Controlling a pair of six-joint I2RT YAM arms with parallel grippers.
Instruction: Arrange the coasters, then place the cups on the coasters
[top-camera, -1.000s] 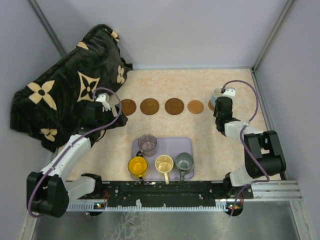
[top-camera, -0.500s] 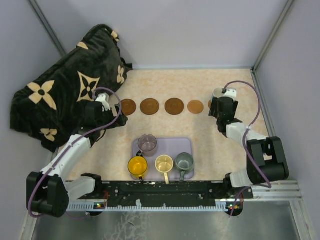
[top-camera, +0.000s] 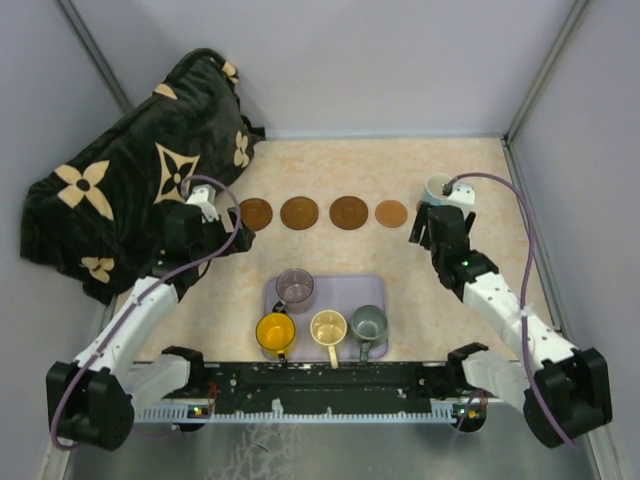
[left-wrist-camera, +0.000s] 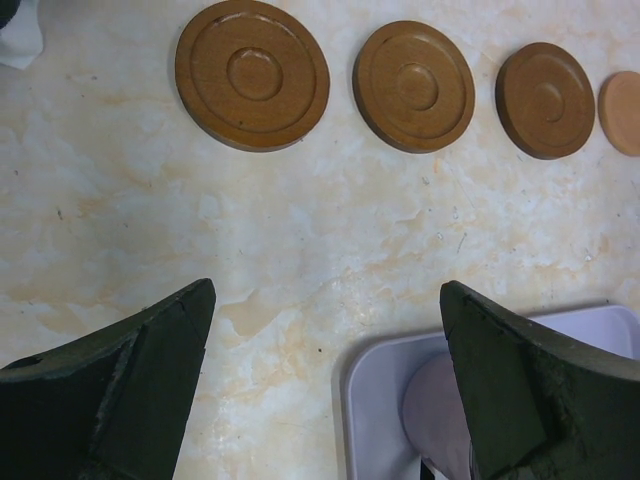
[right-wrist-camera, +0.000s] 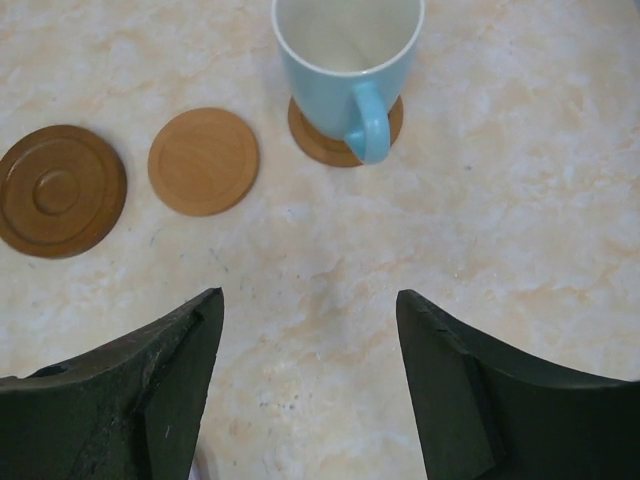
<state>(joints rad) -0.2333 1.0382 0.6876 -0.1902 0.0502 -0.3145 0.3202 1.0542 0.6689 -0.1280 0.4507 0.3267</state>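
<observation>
Nearest, the lavender tray (top-camera: 338, 293) holds four mugs: yellow mug (top-camera: 275, 331), cream mug (top-camera: 328, 327) and grey-green mug (top-camera: 368, 323) along its near edge, and the purple-grey mug (top-camera: 295, 288) at its far left. The three near ones stand close together, so lifting one could knock a neighbour. The left gripper (left-wrist-camera: 327, 290) hovers over bare table just beyond the tray's far left corner, angled down, jaws spread wide and empty. The right gripper (right-wrist-camera: 308, 310), also parted and holding nothing, points down just short of the white-and-blue mug (right-wrist-camera: 347, 60). Its handle faces the fingers, so a careless swing could drag it off its small coaster (right-wrist-camera: 313, 140). Leftward along that far row lie the light coaster (right-wrist-camera: 203, 160) and three dark coasters (left-wrist-camera: 413, 85), all bare.
</observation>
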